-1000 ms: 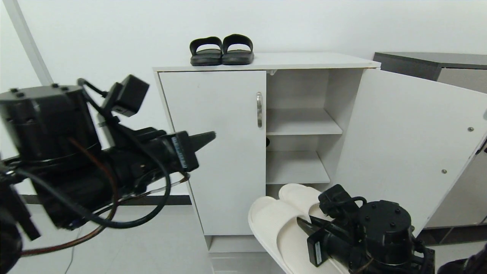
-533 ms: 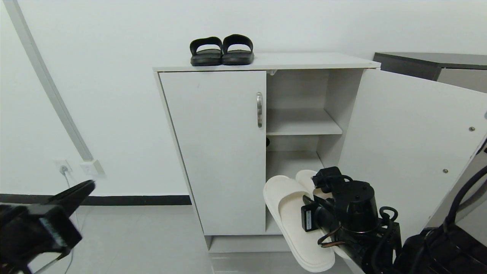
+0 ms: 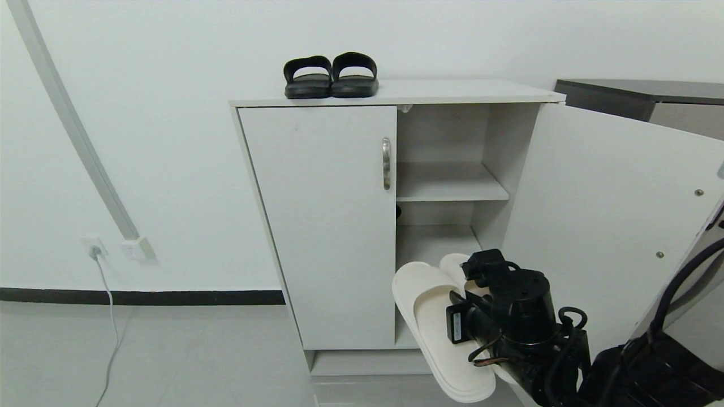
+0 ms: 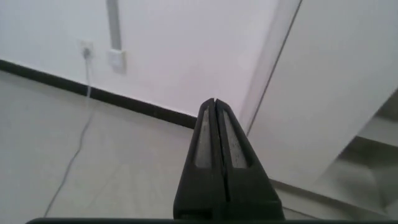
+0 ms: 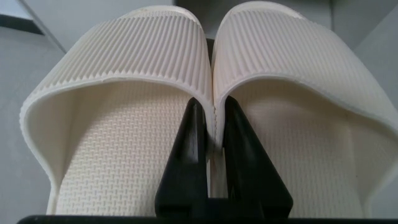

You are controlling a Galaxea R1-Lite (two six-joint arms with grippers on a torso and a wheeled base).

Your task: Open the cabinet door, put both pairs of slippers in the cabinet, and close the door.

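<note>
White slippers [image 3: 421, 305] held side by side before lower opening of cabinet [image 3: 317, 226], right door [image 3: 599, 226] swung open. Inner edges clamped by right gripper [image 5: 214, 111] fingers; right slipper largely hidden behind it. Left gripper [image 4: 214, 109] fingers pressed together, empty. Black slippers [image 3: 331, 76] on cabinet top.

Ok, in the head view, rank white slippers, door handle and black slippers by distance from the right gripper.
1. The white slippers, held in the right gripper.
2. The door handle, up on the closed left door.
3. The black slippers, on the cabinet top.
</note>
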